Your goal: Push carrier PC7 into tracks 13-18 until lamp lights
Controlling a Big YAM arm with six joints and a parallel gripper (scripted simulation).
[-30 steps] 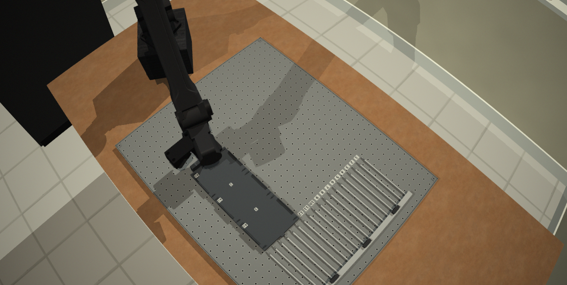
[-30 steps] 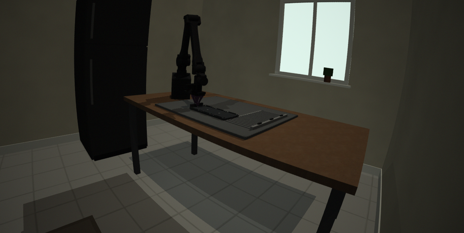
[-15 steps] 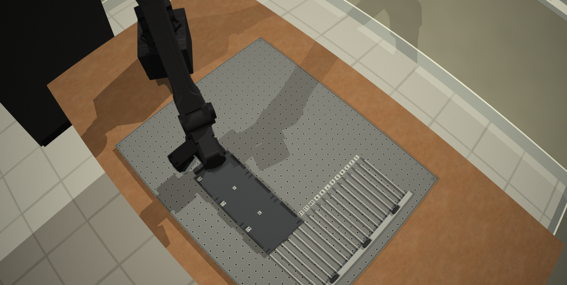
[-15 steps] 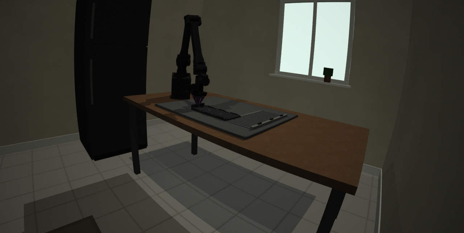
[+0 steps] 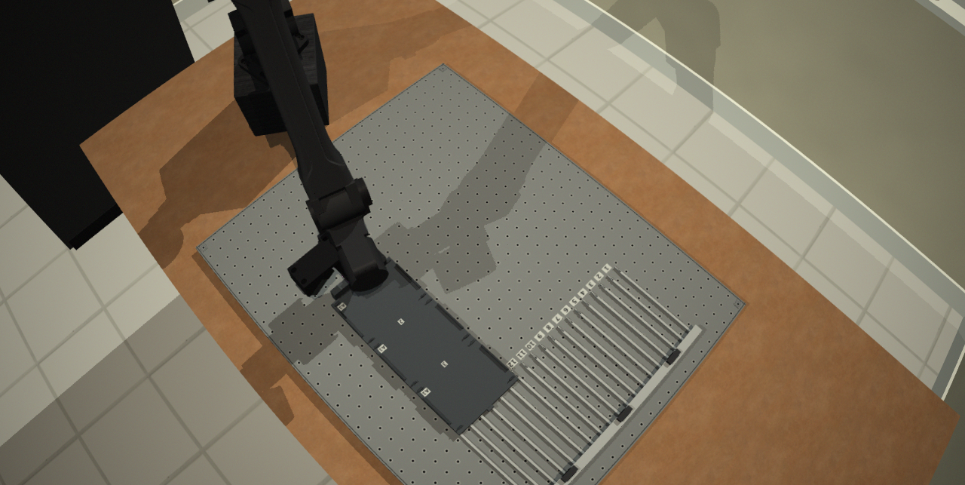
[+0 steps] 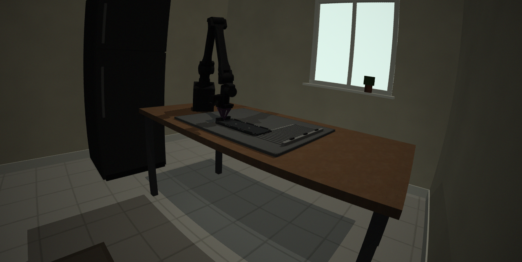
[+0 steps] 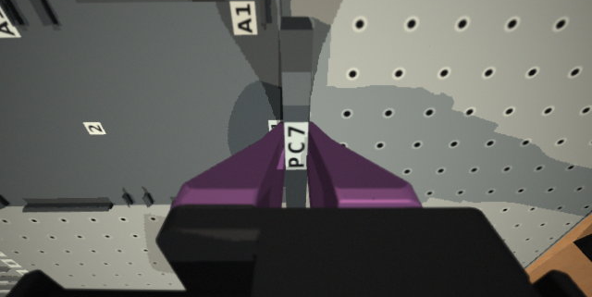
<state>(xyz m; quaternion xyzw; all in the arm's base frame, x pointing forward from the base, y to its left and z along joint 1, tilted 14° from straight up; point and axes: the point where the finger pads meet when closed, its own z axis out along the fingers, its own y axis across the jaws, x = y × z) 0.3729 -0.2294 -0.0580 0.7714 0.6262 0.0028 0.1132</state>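
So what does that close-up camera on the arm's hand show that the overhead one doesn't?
Only the wrist view shows the purple fingers pinching the carrier's handle, plus its PC7 label and the A1 tile.

Only the top view shows the rails, the stop bar with its unlit lamps, and the carrier's far end already covering the tiles of its tracks.

Both show the dark carrier lying on the perforated grey plate.
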